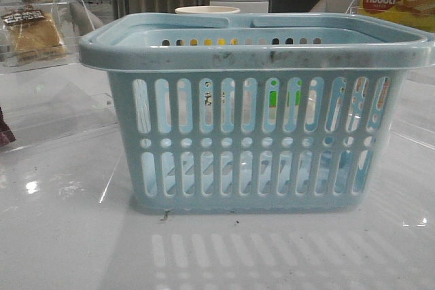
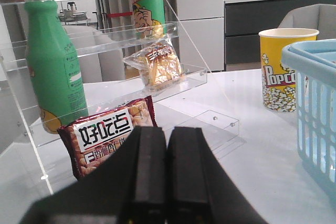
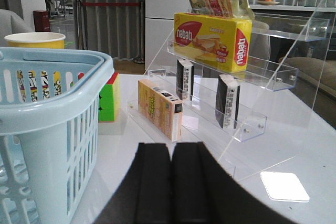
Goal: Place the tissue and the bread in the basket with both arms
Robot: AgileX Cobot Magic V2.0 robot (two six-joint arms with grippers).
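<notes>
The light blue basket (image 1: 255, 120) stands in the middle of the table; its side shows in the left wrist view (image 2: 315, 108) and the right wrist view (image 3: 42, 129). The wrapped bread (image 1: 32, 33) lies on the left acrylic shelf, also seen from the left wrist (image 2: 157, 66). Two dark tissue packs (image 3: 184, 80) (image 3: 228, 100) stand on edge on the right shelf. My left gripper (image 2: 167, 129) is shut and empty, short of the bread. My right gripper (image 3: 171, 145) is shut and empty, short of the tissue. Neither gripper shows in the front view.
On the left: a green bottle (image 2: 50, 61), a red-brown snack pack (image 2: 105, 135) and a popcorn cup (image 2: 286, 69). On the right: the yellow nabati box (image 3: 212, 40), an orange box (image 3: 160, 108), a colour cube (image 3: 109, 98) and a white card (image 3: 283, 186).
</notes>
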